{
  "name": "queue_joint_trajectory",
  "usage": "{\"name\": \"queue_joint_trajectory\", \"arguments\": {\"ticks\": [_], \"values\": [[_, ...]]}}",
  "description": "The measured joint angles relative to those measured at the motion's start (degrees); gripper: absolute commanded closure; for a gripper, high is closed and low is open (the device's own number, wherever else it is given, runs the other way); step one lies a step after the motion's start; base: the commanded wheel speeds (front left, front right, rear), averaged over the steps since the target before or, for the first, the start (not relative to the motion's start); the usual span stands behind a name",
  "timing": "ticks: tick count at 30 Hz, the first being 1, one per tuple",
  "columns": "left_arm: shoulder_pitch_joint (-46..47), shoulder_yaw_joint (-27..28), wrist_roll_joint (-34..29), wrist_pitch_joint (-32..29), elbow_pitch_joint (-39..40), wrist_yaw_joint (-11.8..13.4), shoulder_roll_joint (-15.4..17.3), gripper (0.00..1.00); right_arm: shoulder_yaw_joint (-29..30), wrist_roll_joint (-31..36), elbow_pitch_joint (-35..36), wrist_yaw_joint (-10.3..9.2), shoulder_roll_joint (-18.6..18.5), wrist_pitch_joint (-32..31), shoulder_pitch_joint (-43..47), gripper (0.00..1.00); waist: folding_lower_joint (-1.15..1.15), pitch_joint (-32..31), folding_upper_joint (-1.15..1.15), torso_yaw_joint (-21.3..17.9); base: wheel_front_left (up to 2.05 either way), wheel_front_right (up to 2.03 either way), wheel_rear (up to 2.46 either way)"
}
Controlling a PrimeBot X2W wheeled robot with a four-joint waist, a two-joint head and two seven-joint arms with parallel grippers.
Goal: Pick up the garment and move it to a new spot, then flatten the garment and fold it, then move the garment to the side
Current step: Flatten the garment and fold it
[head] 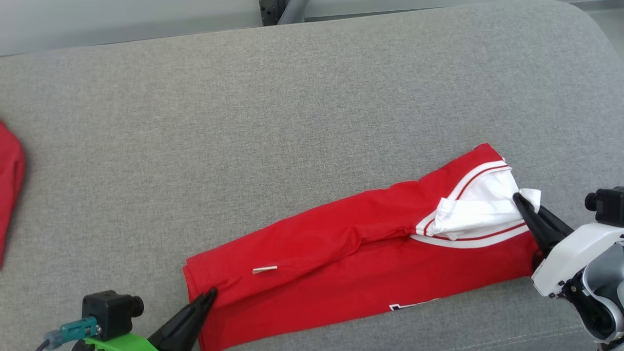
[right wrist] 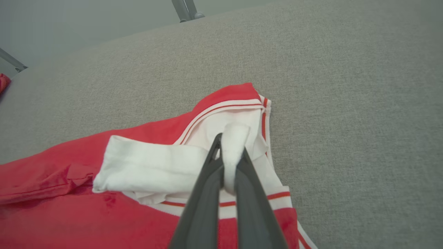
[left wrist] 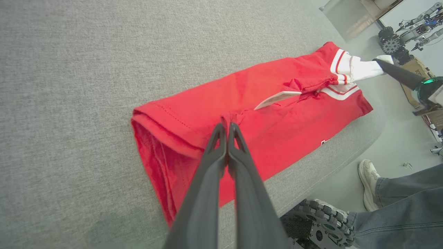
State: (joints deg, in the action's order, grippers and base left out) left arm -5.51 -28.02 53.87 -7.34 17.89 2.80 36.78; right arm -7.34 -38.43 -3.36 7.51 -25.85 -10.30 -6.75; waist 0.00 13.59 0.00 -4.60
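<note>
Head view: noted red garment (head: 351, 258) as a long strip near grey cushion's (head: 292, 97) front edge, right of middle. Left wrist view: found left gripper (left wrist: 227, 127) closed on a pucker of red hem-end cloth. Right wrist view: found right gripper (right wrist: 230, 149) clamped on white fold, probably keeping both ends taut for folding.

Place: robotics lab | evidence: other robot arms (left wrist: 418, 17) (far corner), cardboard box (left wrist: 420, 67)

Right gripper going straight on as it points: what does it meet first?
The garment itself: the right gripper pinches its white flap, striped trim just ahead; beyond, probably grey cushion.
</note>
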Motion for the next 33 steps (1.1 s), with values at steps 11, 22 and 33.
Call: {"name": "queue_joint_trajectory", "arguments": {"ticks": [11, 22, 33], "values": [[-0.07, 0.55, 1.53, 1.15, -3.39, -1.3, -0.89, 1.0, 2.19, -1.23, 0.67, 0.0, -0.33, -0.12, 1.98, 1.0, 0.0, 0.41, 0.0, 0.63, 0.0, 0.0, 0.0], [-0.21, -0.05, 2.3, 0.62, -4.41, -0.77, -0.99, 1.0, 2.47, -1.13, 1.75, 0.0, 1.77, -1.71, 4.48, 1.0, 0.0, 1.21, 0.0, 0.27, 0.0, 0.0, 0.0], [0.08, 0.3, 1.69, 2.24, -8.49, -0.87, -1.78, 1.0, 4.22, -1.34, 3.79, 0.0, 2.63, -1.09, 5.28, 1.0, 0.0, 1.43, 0.0, -0.07, 0.0, 0.0, 0.0]]}}
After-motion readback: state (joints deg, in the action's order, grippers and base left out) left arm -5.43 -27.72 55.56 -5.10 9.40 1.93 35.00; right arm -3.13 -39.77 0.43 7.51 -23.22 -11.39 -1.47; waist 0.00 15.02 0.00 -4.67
